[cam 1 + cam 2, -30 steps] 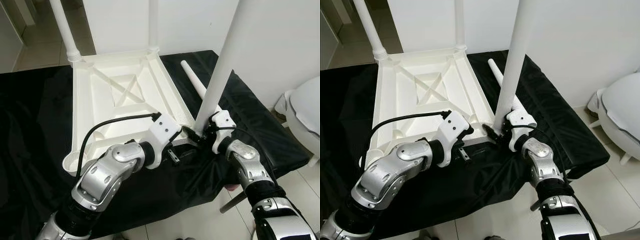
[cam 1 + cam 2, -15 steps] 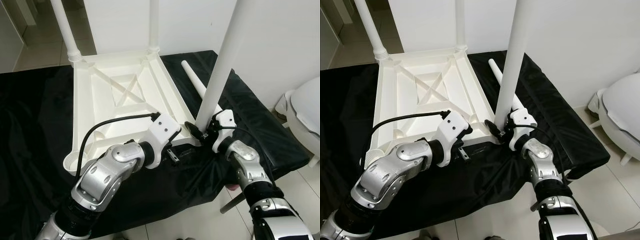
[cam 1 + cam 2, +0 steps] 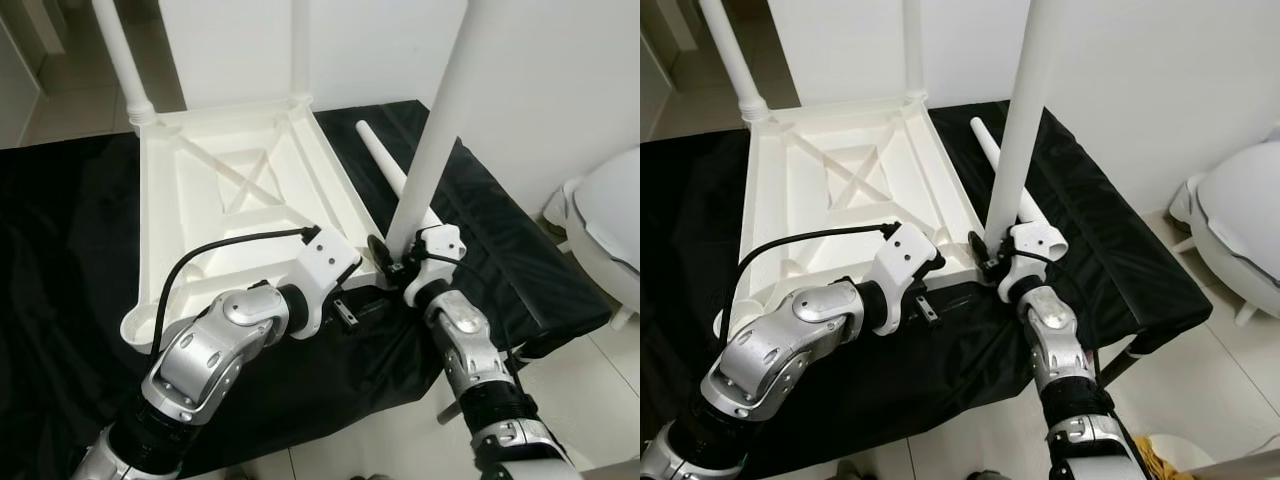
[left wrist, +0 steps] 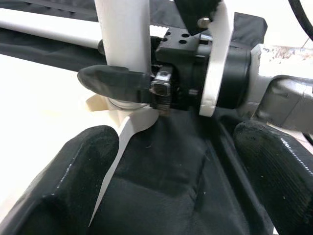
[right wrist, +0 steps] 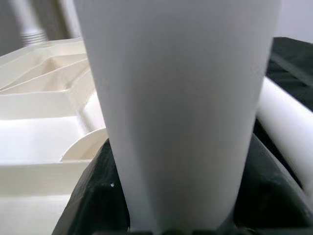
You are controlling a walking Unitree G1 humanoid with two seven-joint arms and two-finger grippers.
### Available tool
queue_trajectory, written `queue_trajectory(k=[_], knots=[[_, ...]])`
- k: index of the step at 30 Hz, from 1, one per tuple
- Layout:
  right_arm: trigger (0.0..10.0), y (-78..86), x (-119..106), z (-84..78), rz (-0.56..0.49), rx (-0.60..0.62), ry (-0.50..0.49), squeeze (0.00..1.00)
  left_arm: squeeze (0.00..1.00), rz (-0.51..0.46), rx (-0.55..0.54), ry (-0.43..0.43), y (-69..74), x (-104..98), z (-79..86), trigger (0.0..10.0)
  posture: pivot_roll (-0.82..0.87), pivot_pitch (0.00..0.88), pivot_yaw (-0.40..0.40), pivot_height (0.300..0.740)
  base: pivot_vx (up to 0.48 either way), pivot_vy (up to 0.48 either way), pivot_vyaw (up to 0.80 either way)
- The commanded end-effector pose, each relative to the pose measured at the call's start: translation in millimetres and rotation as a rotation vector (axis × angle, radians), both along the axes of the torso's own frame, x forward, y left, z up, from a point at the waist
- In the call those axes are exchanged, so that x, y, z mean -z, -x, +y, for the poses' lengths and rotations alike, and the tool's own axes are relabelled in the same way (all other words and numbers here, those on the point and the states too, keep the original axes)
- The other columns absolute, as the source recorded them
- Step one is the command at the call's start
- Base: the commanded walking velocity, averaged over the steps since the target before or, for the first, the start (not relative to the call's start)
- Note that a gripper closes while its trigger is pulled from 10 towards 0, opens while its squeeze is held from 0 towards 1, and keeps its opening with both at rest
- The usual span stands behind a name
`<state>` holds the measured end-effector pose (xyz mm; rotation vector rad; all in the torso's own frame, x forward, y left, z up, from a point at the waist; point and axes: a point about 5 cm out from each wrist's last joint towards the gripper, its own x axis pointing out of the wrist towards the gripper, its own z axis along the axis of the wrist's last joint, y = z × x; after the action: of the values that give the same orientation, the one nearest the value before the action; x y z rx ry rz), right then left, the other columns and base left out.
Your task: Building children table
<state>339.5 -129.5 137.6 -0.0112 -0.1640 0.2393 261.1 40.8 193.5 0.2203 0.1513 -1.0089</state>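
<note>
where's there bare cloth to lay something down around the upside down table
Free: the wide stretch of black cloth on the robot's left of the tabletop, and the strip on the right between the loose leg and the cloth's edge. Crowded: the near right corner, where the right gripper clamps the upright leg and the left gripper sits beside it.

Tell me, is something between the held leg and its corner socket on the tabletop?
Nothing visible. The right pincer grips the leg low down, its foot already at the near right corner of the tabletop. The left pincer hovers open beside it.
</note>
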Motion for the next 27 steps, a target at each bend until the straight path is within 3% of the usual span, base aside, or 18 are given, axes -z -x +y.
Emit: queue_trajectory(k=[1,6,13,14,16,17,19,20,27], knots=[[0.0,1.2,8,-1.1,0.058,0.174,-0.023,0.0,0.0,0.015,0.011,0.002,3.0,1,1.1,10.0,-0.02,0.094,0.021,0.74,0.0,0.0,0.0],[0.0,5.1,7,17.2,0.074,0.304,-0.051,0.0,0.0,0.016,0.012,0.004,3.1,1,0.3,10.0,-0.02,0.096,0.019,0.74,0.0,0.0,0.0],[0.0,6.3,6,24.8,0.092,0.246,-0.086,0.0,0.0,0.017,0.01,0.008,3.1,1,-1.0,10.0,-0.02,0.096,0.013,0.74,0.0,0.0,0.0],[4.6,7.3,5,24.4,0.091,0.228,-0.085,0.0,0.0,0.017,0.007,0.008,3.1,1,-0.8,10.0,-0.02,0.096,0.013,0.74,0.0,0.0,0.0],[4.6,7.7,4,24.4,0.087,0.22,-0.078,0.0,0.0,0.017,0.007,0.009,3.1,1,-0.8,10.0,-0.02,0.096,0.013,0.74,0.0,0.0,0.0],[10.0,8.0,3,24.3,0.078,0.211,-0.07,0.0,0.0,0.017,0.007,0.009,3.2,1,-0.8,10.0,-0.02,0.096,0.013,0.74,0.0,0.0,0.0],[10.0,8.6,2,24.3,0.07,0.218,-0.063,0.0,0.0,0.017,0.007,0.009,3.2,1,-0.7,10.0,-0.02,0.096,0.013,0.74,0.0,0.0,0.0],[10.0,8.9,2,23.4,0.062,0.221,-0.054,1.0,0.0,0.017,0.006,0.01,3.1,1,-0.9,10.0,-0.02,0.095,0.012,0.74,0.0,0.0,0.0],[10.0,8.9,-7,15.8,0.012,0.162,-0.033,1.0,0.0,0.018,0.01,0.014,3.2,1,-2.2,10.0,-0.03,0.096,0.012,0.74,0.0,0.0,0.0]])
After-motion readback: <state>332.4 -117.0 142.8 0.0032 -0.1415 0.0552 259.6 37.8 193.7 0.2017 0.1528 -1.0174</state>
